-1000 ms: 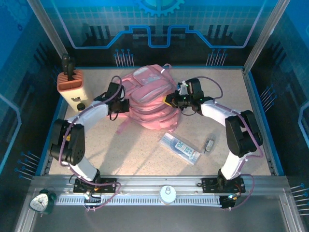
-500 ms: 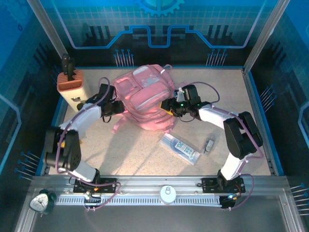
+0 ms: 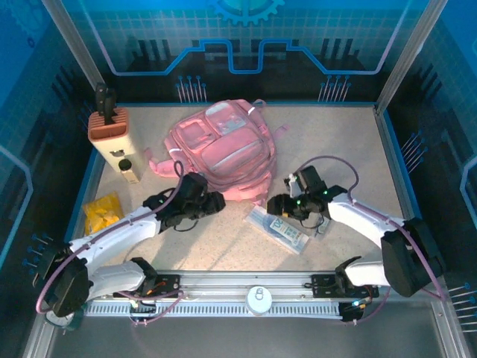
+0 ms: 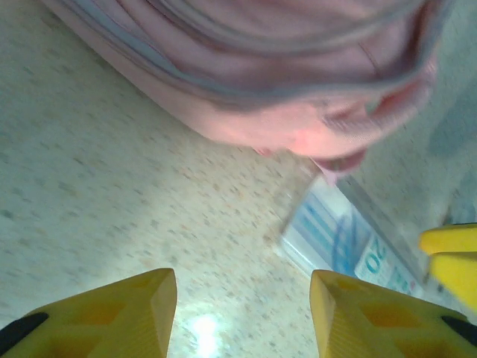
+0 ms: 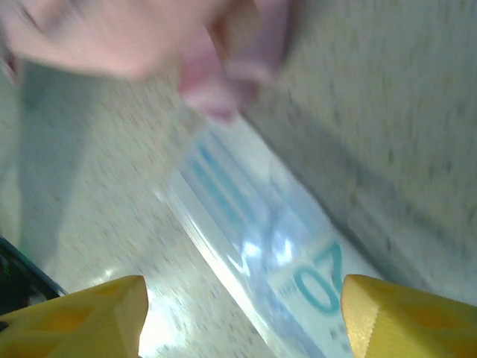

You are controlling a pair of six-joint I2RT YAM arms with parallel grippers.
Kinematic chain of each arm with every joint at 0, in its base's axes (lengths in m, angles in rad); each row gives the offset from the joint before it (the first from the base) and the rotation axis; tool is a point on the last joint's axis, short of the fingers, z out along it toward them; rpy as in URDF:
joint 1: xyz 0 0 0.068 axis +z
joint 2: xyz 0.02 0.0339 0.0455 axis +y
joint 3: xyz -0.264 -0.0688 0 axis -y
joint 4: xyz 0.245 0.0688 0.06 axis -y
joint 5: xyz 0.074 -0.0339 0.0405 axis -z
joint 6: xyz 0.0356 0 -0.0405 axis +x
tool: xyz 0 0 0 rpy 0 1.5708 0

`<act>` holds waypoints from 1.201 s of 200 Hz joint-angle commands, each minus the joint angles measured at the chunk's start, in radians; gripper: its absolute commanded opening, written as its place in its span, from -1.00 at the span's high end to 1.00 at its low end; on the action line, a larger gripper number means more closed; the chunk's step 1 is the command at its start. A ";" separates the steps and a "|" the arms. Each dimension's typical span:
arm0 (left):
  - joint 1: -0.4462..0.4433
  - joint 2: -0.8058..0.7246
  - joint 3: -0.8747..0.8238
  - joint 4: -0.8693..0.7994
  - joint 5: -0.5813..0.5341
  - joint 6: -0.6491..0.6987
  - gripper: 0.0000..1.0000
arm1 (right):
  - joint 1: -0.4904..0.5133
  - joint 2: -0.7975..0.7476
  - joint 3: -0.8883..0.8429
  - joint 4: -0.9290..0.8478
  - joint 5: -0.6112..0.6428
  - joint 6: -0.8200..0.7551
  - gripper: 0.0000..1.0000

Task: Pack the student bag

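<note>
A pink student bag [image 3: 220, 149] lies toward the counter's [image 3: 335, 142] far edge, with the left tool [image 3: 218, 201] and right tool [image 3: 271, 205] hovering nearer, both spread apart and empty.

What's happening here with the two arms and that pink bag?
Two robot arms are packing the student bag, which lies flat toward the back of the table. Neither holds anything now. The left gripper hovers open just in front of the bag's near edge. The right gripper hovers open above a clear packet with blue print, which lies on the table beside the bag and is not yet packed.
</note>
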 commanded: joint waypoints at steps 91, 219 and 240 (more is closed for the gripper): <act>-0.149 -0.013 -0.114 0.098 -0.162 -0.232 0.03 | 0.326 0.138 -0.031 0.309 0.058 0.208 -0.35; -0.294 0.161 -0.081 0.229 -0.185 -0.383 0.15 | 0.133 -0.093 -0.102 -0.040 0.084 0.035 -0.57; -0.295 0.231 -0.044 0.228 -0.167 -0.386 0.26 | 0.105 -0.094 -0.121 -0.061 0.058 -0.009 -0.60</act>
